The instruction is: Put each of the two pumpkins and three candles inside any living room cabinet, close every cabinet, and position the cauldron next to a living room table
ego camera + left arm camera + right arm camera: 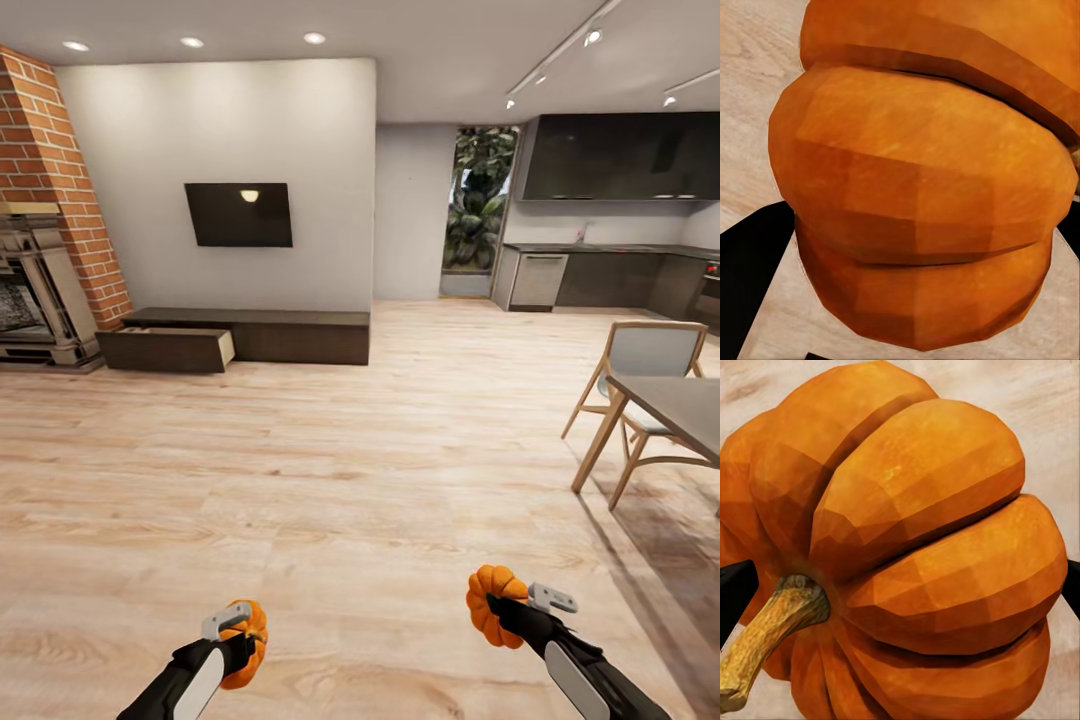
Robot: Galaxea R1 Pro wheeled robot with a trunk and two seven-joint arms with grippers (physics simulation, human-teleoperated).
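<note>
- Nearest to us, the left claw (236, 640) is clenched on one pumpkin (247, 642); the left wrist view shows its ribbed orange body (922, 202) pressed close against the claw, so we judge the grip firm.
- The right claw (508, 610) grasps the second pumpkin (494, 604); in the right wrist view that fruit (907, 562) lies on its side in the claw, its pale stem (765, 637) pointing out sideways.
- We judge both are held low and forward, over bare wooden floor (360, 470), so that both can be carried in one trip.
- The cabinet (240, 338) stands well ahead of both claws, toward the left claw's side, against the wall below a dark screen (240, 214).
- One drawer (168, 349) at its end stands pulled out, presumably left open to receive the load; its inside is not visible from here.
- A dining table (680, 405) with a chair (640, 385) stands ahead on the right claw's side.
- Assessment: transit stage; neither pumpkin is stowed yet.
</note>
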